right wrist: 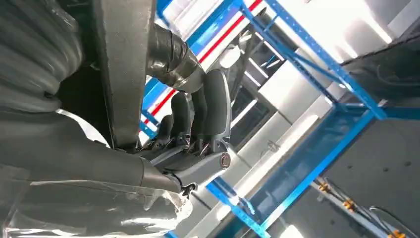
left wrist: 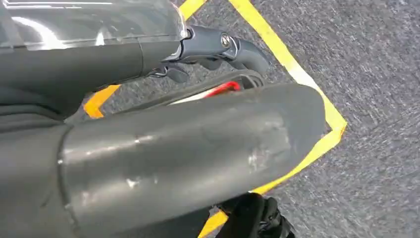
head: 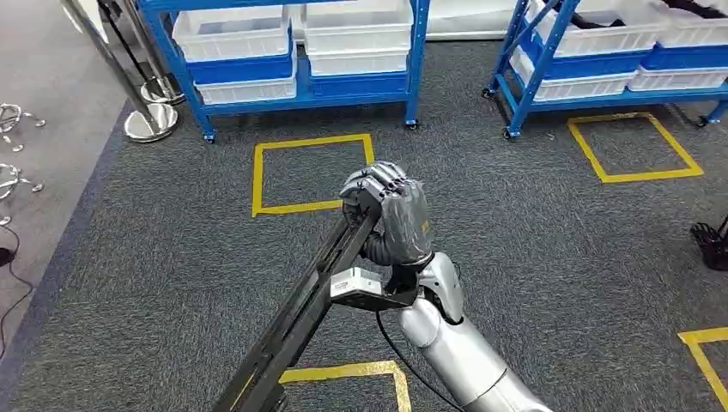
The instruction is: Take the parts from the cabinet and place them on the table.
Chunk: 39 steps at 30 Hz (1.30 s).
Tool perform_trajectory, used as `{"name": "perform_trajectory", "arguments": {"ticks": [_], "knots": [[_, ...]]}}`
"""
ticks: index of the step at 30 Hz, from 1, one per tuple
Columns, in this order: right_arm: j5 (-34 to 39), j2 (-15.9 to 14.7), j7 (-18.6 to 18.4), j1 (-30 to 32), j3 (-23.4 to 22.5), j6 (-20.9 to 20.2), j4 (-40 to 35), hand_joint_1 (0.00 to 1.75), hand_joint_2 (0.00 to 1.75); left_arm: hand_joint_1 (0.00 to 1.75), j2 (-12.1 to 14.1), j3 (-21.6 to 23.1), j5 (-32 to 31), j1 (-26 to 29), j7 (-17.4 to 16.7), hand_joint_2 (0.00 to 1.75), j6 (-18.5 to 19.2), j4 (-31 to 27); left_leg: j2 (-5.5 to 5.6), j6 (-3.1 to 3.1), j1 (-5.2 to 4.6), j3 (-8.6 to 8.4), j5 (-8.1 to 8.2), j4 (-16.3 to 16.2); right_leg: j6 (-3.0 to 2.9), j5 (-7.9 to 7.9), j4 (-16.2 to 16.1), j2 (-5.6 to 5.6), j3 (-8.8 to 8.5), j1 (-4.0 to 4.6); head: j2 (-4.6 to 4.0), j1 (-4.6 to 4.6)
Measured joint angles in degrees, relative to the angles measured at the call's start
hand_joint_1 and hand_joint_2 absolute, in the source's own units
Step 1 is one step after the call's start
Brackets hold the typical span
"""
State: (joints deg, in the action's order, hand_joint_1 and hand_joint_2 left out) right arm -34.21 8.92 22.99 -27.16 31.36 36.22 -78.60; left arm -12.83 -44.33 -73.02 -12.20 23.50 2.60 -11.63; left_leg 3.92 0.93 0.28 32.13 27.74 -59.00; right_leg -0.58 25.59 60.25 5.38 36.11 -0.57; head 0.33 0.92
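Above the grey carpet (head: 532, 257), the right hand (head: 391, 210) was raised in front of the robot, its fingers wrapped around the upper end of a long black bar (head: 296, 322). This part ran diagonally from the hand down toward the lower edge of the head view, passing over a yellow tape square (head: 352, 373) on the floor. The right wrist view confirmed the grasp: dark fingers (right wrist: 208, 109) curled around a flat dark strip (right wrist: 121, 69) that crossed the frame. The left hand (left wrist: 218, 47) appeared in the left wrist view with its fingers bent inward beside a thick dark cylindrical body (left wrist: 188, 148); whether it held anything could not be determined. Yellow floor tape (left wrist: 297, 74) lay beneath it. Beyond the right hand, a second yellow square (head: 313, 172) marked the carpet in front of a blue shelf rack (head: 300, 60) loaded with white bins (head: 232, 34). Another blue rack (head: 601, 51) with bins stood to the right, well apart from the first, with a third yellow square (head: 635, 146) in front of it.
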Motion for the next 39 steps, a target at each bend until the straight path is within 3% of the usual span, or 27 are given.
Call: {"name": "perform_trajectory", "arguments": {"ticks": [2,3,4,5,7,8,9,10,12,13,14,15,18,19,20,22,23,24,25,27,28,29,30,39], "knots": [[0.0,-0.1,0.0,0.0,0.0,-0.2,0.0,1.75,1.75,0.00,0.0,0.0,0.0,0.0,0.1,0.00,0.0,0.0,-1.04,0.39,-0.22,-0.07,-0.37,0.5,0.99,-0.67,-0.7,1.19,0.17,-0.29,0.00,-0.02],[0.1,-0.2,0.0,0.1,0.0,-0.2,-0.1,1.75,1.75,0.00,0.0,0.0,0.1,0.0,0.3,0.00,0.1,0.0,-1.79,0.88,0.46,-0.42,-1.21,1.9,1.04,-0.56,-0.6,0.63,0.23,-0.13,0.00,-0.02],[0.2,-0.4,0.2,0.0,0.0,-0.2,-0.2,1.75,1.75,0.00,0.0,0.0,0.2,-0.1,0.6,0.00,0.4,0.0,-2.65,0.94,0.28,-0.71,-1.66,2.6,1.06,0.30,0.0,-2.34,0.55,0.01,0.00,-0.07],[0.3,-0.4,0.2,-0.2,0.0,-0.3,-0.2,1.75,1.75,0.00,0.0,0.0,0.5,-0.1,0.8,0.00,0.7,0.0,-3.17,1.24,0.21,-0.63,-1.84,2.8,1.28,2.56,2.7,-4.06,1.85,-0.03,0.00,-0.02],[0.3,-0.4,0.2,-0.2,0.0,-0.3,-0.2,1.75,1.75,0.00,0.2,0.0,1.1,0.2,1.2,0.00,1.1,0.0,-4.68,1.24,0.16,-0.29,-1.85,2.6,1.81,6.66,10.9,-4.79,5.47,-0.27,0.00,-0.04],[0.3,-0.5,0.2,-0.1,0.0,-0.4,-0.1,1.75,1.75,0.00,0.4,0.0,1.2,0.5,1.3,0.00,1.4,0.0,-5.55,1.24,0.17,-0.11,-1.85,2.5,2.14,7.64,14.1,-4.85,6.90,-0.41,0.00,-0.07],[0.4,-0.6,0.2,-0.1,0.0,-0.5,-0.1,1.75,1.75,0.00,0.5,-0.1,1.7,0.7,1.6,0.00,2.0,0.0,-6.36,1.23,0.19,0.08,-1.84,2.4,2.38,7.19,14.7,-4.99,7.04,-0.58,0.00,-0.07],[0.5,-0.7,0.3,-0.1,0.0,-0.5,-0.1,1.75,1.75,0.00,0.5,-0.1,2.3,0.7,1.9,0.00,2.7,0.0,-7.03,1.16,0.20,0.23,-1.79,2.2,2.61,5.72,12.9,-5.24,5.93,-0.79,0.00,-0.07],[0.7,-0.7,0.3,-0.3,0.3,-0.7,-0.1,1.75,1.75,0.00,0.5,-0.3,3.4,0.8,2.3,0.00,3.9,0.0,-8.26,0.66,0.34,0.38,-1.45,1.6,2.84,1.40,3.9,-6.92,0.64,-1.00,0.00,-0.04],[0.8,-0.7,0.3,-0.5,0.4,-0.9,-0.2,1.75,1.75,0.00,0.7,-0.5,3.6,0.8,2.3,0.00,4.1,0.0,-8.74,0.19,0.23,0.44,-1.13,1.0,2.83,1.26,0.1,-9.63,-1.21,-0.86,0.00,-0.07],[0.8,-0.6,0.3,-0.7,0.6,-1.0,-0.2,1.75,1.75,0.00,0.9,-0.7,3.8,0.8,2.4,0.00,4.2,0.0,-9.12,-0.30,-0.23,0.79,-0.74,0.4,2.01,1.38,-0.3,-10.04,-1.24,-0.11,0.00,-0.04],[0.9,-0.6,0.3,-0.8,0.8,-1.0,-0.2,1.75,1.75,0.00,1.0,-0.7,4.0,0.8,2.4,0.00,4.4,0.0,-9.64,-0.51,-0.24,0.76,-0.73,0.4,1.35,1.34,-0.1,-9.02,-1.03,-0.22,0.00,-0.04],[1.1,-0.6,0.4,-0.9,0.8,-1.0,-0.2,1.75,1.75,0.00,1.1,-1.0,4.0,0.8,2.4,0.00,4.5,0.0,-11.22,-1.24,0.14,0.46,-0.57,0.4,0.16,0.97,-0.3,-7.33,-0.73,0.09,0.00,-0.02],[1.1,-0.5,0.5,-1.0,0.9,-1.0,-0.3,1.75,1.75,0.00,1.2,-1.0,4.0,0.8,2.4,0.00,4.6,0.0,-9.02,-1.67,0.50,0.84,0.65,-0.5,-0.24,0.72,-0.5,-6.75,-0.78,-0.14,0.00,-0.02],[1.1,-0.4,0.6,-1.3,0.9,-1.0,-0.3,1.75,1.75,0.00,1.2,-1.1,4.1,0.8,2.5,0.00,4.7,0.0,-6.62,-1.71,0.57,1.93,2.94,-3.3,-0.56,0.54,-0.6,-6.17,-0.65,-0.19,0.00,0.00],[1.2,-0.1,0.7,-1.6,1.2,-1.1,-0.3,1.75,1.75,0.00,1.5,-1.4,4.2,1.2,2.6,0.00,4.9,0.0,-4.80,-1.81,0.57,5.69,7.51,-12.2,-0.94,0.28,-0.5,-4.75,-0.43,-0.05,0.00,0.00],[1.3,-0.1,0.7,-1.5,1.2,-1.2,-0.3,1.75,1.75,0.00,1.6,-1.5,4.2,1.4,2.6,0.00,4.9,0.0,-4.48,-1.76,0.56,7.57,8.79,-16.3,-1.05,0.21,-0.5,-3.95,-0.34,0.11,0.00,0.00],[1.3,-0.1,0.7,-1.5,1.3,-1.2,-0.3,1.75,1.75,0.00,1.6,-1.5,4.3,1.5,2.6,0.00,4.9,0.0,-4.40,-1.59,0.54,8.40,8.61,-17.9,-1.10,0.16,-0.4,-3.09,-0.27,0.25,0.00,-0.02],[1.3,-0.1,0.7,-1.5,1.3,-1.2,-0.3,1.75,1.75,0.00,1.6,-1.5,4.3,1.6,2.6,0.00,4.9,0.0,-4.34,-1.35,0.52,7.90,7.17,-16.7,-1.09,0.13,-0.4,-2.30,-0.25,0.35,0.00,0.00],[1.3,-0.1,0.7,-1.6,1.3,-1.2,-0.3,1.75,1.75,0.00,1.8,-1.6,4.3,1.6,2.6,0.00,4.9,0.0,-3.57,-0.66,0.43,3.93,2.06,-8.2,-1.06,0.11,-0.1,-0.70,-0.29,0.39,0.00,0.00],[1.3,0.0,0.8,-1.6,1.3,-1.1,-0.3,1.75,1.75,0.00,1.9,-1.6,4.3,1.5,2.7,0.00,4.7,0.0,-1.96,-0.30,0.42,1.62,-0.31,-3.2,-1.01,0.08,-0.1,0.08,-0.28,0.34,0.00,-0.02],[1.3,0.0,0.9,-1.7,1.3,-1.1,-0.3,1.75,1.75,0.00,2.1,-1.6,4.3,1.5,2.8,0.00,4.5,0.0,1.38,-0.01,0.46,0.75,0.17,-1.2,-0.71,-0.05,0.1,0.65,-0.02,0.42,0.00,-0.02],[1.3,0.0,0.9,-1.8,1.3,-1.1,-0.3,1.75,1.75,0.00,2.1,-1.6,4.3,1.6,3.0,0.00,4.5,0.0,1.29,-0.06,0.46,0.31,0.11,-0.1,-0.34,-0.28,0.1,1.51,0.43,0.19,0.00,0.00],[1.3,0.0,0.9,-1.8,1.3,-1.1,-0.4,1.75,1.75,0.00,2.1,-1.6,4.3,1.6,3.0,0.00,4.5,0.0,1.19,-0.10,0.44,0.32,0.14,-0.1,-0.27,-0.32,0.1,1.59,0.50,0.14,0.00,0.04]]}}
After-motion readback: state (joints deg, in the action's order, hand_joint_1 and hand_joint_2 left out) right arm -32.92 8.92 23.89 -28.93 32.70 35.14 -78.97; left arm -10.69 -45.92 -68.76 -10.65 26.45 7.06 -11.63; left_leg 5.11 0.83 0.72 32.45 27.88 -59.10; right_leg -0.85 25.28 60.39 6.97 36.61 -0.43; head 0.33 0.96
